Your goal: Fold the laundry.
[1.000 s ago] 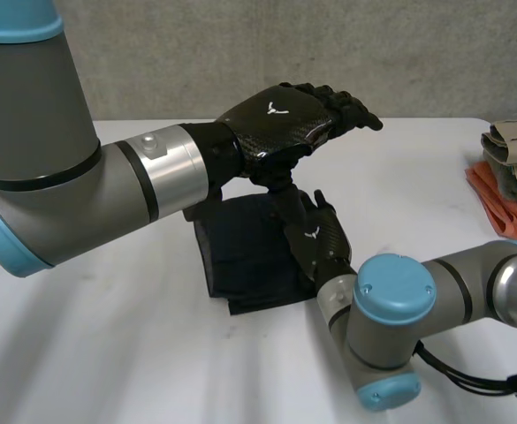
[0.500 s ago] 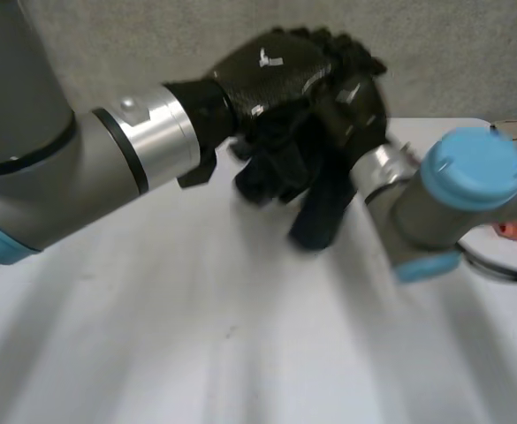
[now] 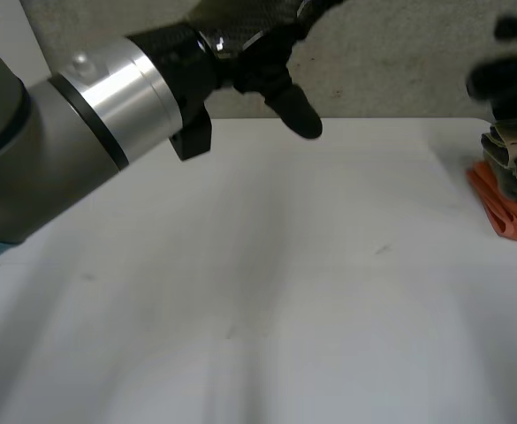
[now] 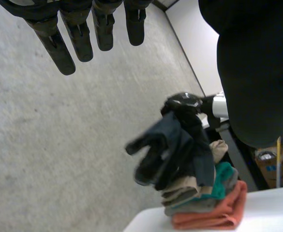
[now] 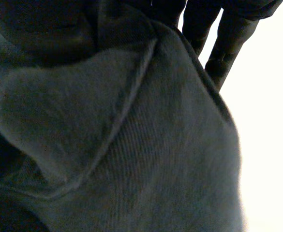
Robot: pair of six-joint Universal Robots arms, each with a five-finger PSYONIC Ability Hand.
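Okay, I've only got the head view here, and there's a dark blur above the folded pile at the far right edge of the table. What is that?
Observer: The left wrist view shows it is the right hand, holding a bunched dark cloth that hangs down over the stack of folded clothes.
Operator: Got it. And the left hand, I only see a thumb up top. Is anything in it?
Observer: No. In its own wrist view the left hand has straight fingers and holds nothing.
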